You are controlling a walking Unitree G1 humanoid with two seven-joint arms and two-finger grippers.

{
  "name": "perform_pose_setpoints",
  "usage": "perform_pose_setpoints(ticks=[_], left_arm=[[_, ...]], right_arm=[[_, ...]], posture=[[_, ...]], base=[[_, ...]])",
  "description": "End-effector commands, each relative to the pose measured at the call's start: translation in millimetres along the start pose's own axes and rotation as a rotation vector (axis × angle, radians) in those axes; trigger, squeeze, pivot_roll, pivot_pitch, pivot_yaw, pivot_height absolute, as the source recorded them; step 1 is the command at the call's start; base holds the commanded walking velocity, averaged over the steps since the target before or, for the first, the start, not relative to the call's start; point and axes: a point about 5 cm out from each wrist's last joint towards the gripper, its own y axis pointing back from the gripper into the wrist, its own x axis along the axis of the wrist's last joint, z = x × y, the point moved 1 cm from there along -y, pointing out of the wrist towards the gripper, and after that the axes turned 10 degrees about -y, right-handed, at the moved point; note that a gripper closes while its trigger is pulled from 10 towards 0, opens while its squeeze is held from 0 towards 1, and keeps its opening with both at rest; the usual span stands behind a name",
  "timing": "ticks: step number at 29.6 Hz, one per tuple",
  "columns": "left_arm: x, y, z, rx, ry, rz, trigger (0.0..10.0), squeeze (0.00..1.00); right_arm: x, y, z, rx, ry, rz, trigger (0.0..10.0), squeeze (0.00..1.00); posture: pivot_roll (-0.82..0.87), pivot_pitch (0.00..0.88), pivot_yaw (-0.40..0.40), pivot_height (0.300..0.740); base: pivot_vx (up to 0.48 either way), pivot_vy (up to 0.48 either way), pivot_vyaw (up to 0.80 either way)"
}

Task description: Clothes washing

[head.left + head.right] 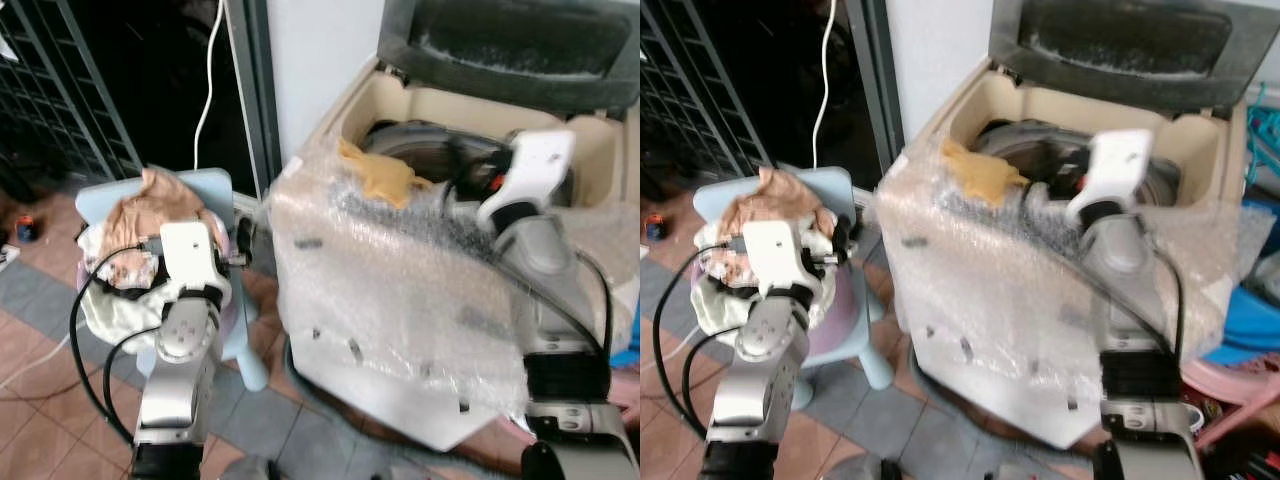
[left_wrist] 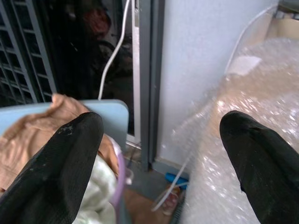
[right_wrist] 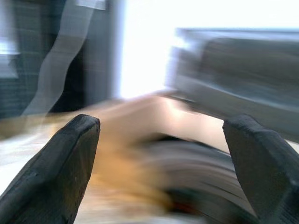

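Observation:
A top-loading washing machine [image 1: 400, 300] wrapped in bubble wrap stands with its lid [image 1: 510, 45] raised and its drum [image 1: 420, 140] showing. A mustard cloth [image 1: 385, 178] lies over the drum's near rim. To the left, a pile of clothes with a tan garment [image 1: 140, 215] on top rests on a light blue chair [image 1: 215, 185]. My left gripper [image 2: 159, 135] hovers open just over that pile, nothing between its fingers [image 2: 60, 163]. Over the drum opening, beside the mustard cloth, my right gripper [image 3: 161, 140] is open and holds nothing; its view is blurred.
A dark metal grille [image 1: 50, 90] and a grey door frame [image 1: 250, 90] stand behind the chair, with a white cable [image 1: 208, 80] hanging down. Blue and pink plastic items [image 1: 1250, 320] crowd the washer's right side. Tiled floor [image 1: 50, 400] lies in front.

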Motion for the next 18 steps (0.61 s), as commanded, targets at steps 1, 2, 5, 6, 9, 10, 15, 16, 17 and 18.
perform_pose_setpoints(ticks=[1, 2, 5, 6, 9, 10, 15, 16, 17, 18], left_arm=[[-5, 1.2, 1.2, -0.007, 0.000, -0.023, 10.0, 0.00], [-6, 1.9, 5.2, -0.021, 0.005, -0.025, 10.0, 0.00], [-5, 1.7, 9.6, -0.036, 0.008, -0.023, 10.0, 0.00], [-5, 1.7, 9.6, -0.036, 0.008, -0.023, 10.0, 0.00], [-4, 0.8, 13.7, -0.045, 0.024, -0.022, 10.0, 0.00], [-4, 1.6, 13.3, -0.040, 0.035, -0.021, 10.0, 0.00], [-3, 5.0, 10.3, -0.035, 0.045, -0.017, 10.0, 0.00], [-3, 6.4, 8.8, -0.032, 0.045, -0.015, 10.0, 0.00], [-2, 7.4, 8.1, -0.036, 0.040, -0.011, 10.0, 0.00], [-2, 7.8, 8.0, -0.039, 0.037, -0.009, 10.0, 0.00]], right_arm=[[6, -1.3, -12.6, 0.076, -0.005, 0.023, 10.0, 1.00], [5, -1.4, -21.8, 0.119, -0.020, 0.020, 10.0, 1.00], [2, -1.8, -30.2, 0.151, -0.033, 0.008, 10.0, 1.00], [2, -1.8, -30.2, 0.151, -0.033, 0.008, 10.0, 1.00], [-7, -2.5, -38.6, 0.147, -0.031, -0.013, 10.0, 1.00], [-10, -1.7, -38.3, 0.117, -0.023, -0.015, 10.0, 1.00], [-24, 11.1, -33.6, 0.035, -0.031, -0.033, 10.0, 1.00], [-34, 21.3, -31.5, -0.006, -0.020, -0.056, 10.0, 1.00], [-49, 37.5, -28.2, -0.068, -0.004, -0.096, 10.0, 1.00], [-53, 41.3, -28.0, -0.081, -0.001, -0.106, 10.0, 1.00]], posture=[[-0.09, 0.000, 0.043, 0.740], [-0.10, 0.000, 0.047, 0.740], [-0.09, 0.000, 0.042, 0.740], [-0.09, 0.000, 0.042, 0.740], [-0.08, 0.000, 0.036, 0.740], [-0.07, 0.000, 0.036, 0.740], [-0.05, 0.000, 0.035, 0.740], [-0.05, 0.000, 0.037, 0.740], [-0.05, 0.000, 0.040, 0.740], [-0.05, 0.000, 0.043, 0.740]], base=[[0.000, 0.000, 0.00], [0.000, 0.000, 0.00], [0.000, 0.000, 0.00], [0.000, 0.000, 0.00], [0.000, 0.000, 0.00], [0.000, 0.000, 0.00], [0.000, 0.000, 0.00], [0.000, 0.480, 0.00], [0.000, 0.480, 0.00], [0.000, 0.480, 0.00]])
